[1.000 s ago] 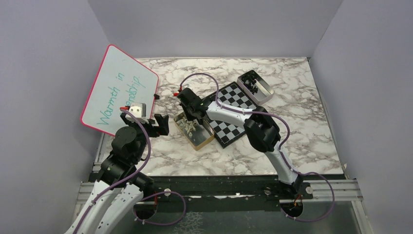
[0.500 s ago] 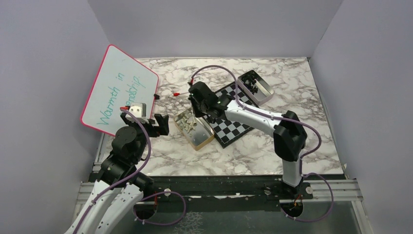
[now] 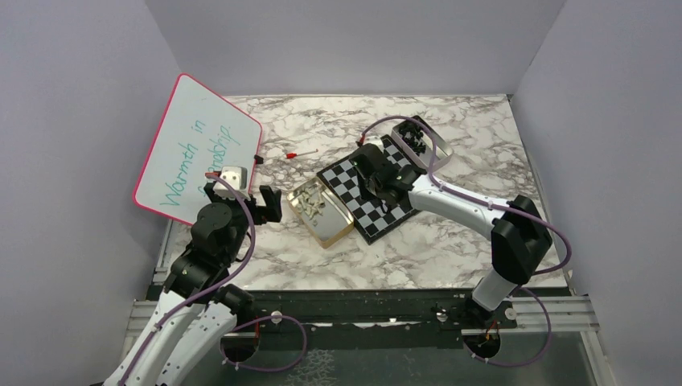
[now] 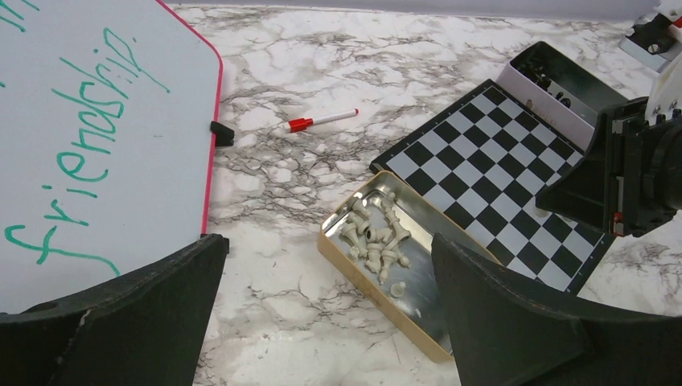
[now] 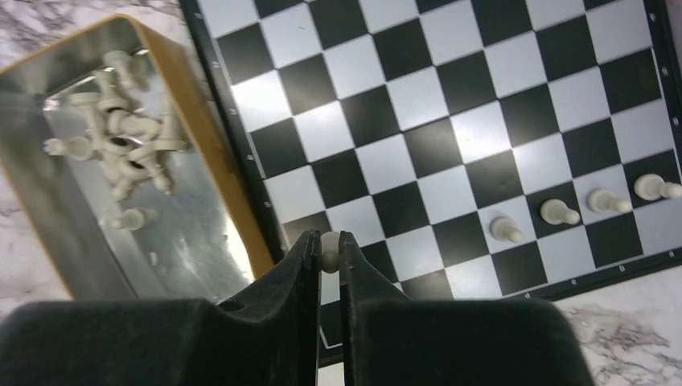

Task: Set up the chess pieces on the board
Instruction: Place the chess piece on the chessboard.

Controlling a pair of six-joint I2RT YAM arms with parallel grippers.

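The chequered board lies mid-table, also in the left wrist view and the right wrist view. My right gripper hovers over the board's near-left part, shut on a pale chess piece. Several pale pawns stand in a row near one board edge. More pale pieces lie heaped in a gold-rimmed tin left of the board. My left gripper is open and empty over the marble, left of that tin.
A second tin with black pieces sits at the board's far right corner. A pink-framed whiteboard leans at the left. A red-capped marker lies on the marble behind the board.
My right gripper has moved right, from over the tin of pale pieces to over the board, with a pale piece in it. My left arm has shifted slightly.
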